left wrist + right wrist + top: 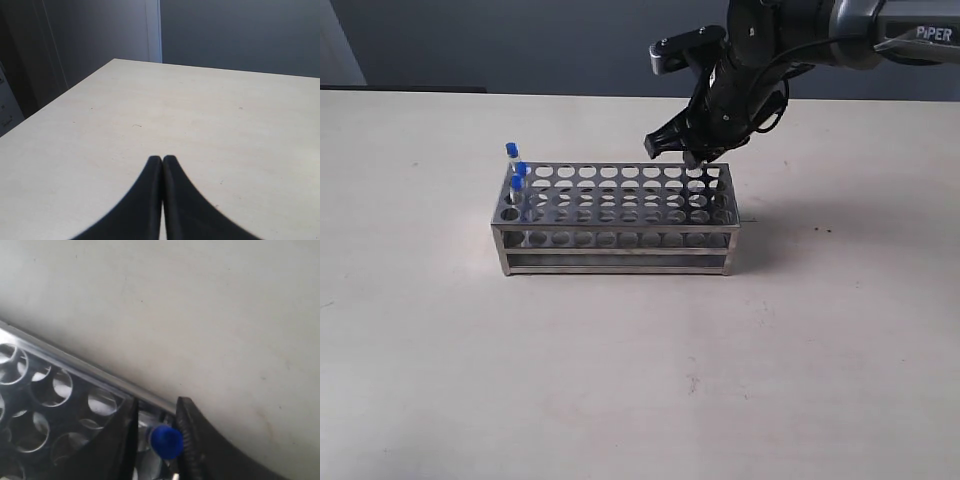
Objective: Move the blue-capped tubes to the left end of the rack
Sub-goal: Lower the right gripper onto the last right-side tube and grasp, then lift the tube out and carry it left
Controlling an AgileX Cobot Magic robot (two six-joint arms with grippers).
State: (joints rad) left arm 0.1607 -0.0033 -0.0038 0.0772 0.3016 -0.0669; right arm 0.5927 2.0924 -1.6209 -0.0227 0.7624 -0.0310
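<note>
Right gripper [157, 401] is closing around a blue-capped tube [166, 441] at its cap in the back row at the right end of the rack [616, 212] — one finger is touching the cap, the other is sitting just beside it — while the other blue-capped tubes [511, 150] are standing upright in holes at the left end. Left gripper [162, 159] is hovering with its fingers pressed together over the table [620, 380]. Pale beige and matt, the table is showing only faint specks and scuffs, and a dark grey-blue wall [520, 40] is running behind its far edge, with a lighter vertical strip [153, 30] in the left wrist view.
</note>
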